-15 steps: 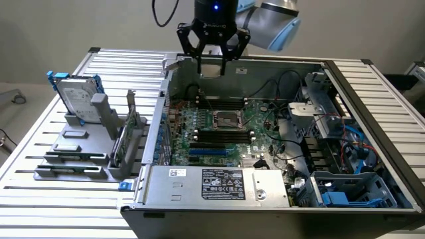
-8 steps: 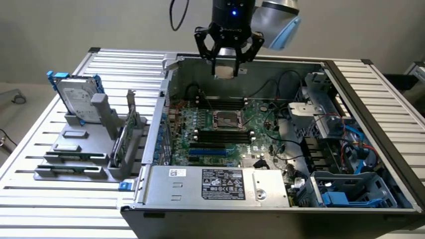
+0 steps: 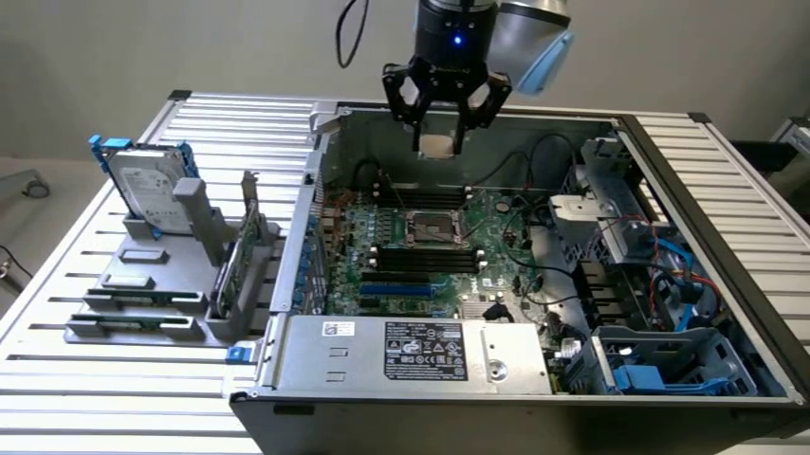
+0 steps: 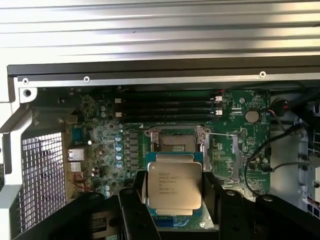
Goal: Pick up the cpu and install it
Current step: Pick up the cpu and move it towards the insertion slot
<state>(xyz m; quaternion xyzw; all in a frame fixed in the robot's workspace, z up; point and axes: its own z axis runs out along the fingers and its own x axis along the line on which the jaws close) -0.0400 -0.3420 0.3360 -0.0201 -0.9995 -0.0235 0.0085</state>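
Silver-topped cpu (image 4: 174, 184) sat clamped in the gripper (image 3: 439, 140), upper centre of the exterior view, well above the socket (image 3: 431, 228). Any tilt or misalignment risked crooked seating and damage.

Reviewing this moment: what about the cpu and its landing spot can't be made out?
Wrist view: the print on the cpu is too small to read.
Wrist view: the socket is partly hidden behind the cpu, and its contacts are too fine to tell.
Exterior view: the pincer covers the cpu's held edges, so the contact there is hidden.
Exterior view: the hard drive label is too small to read.
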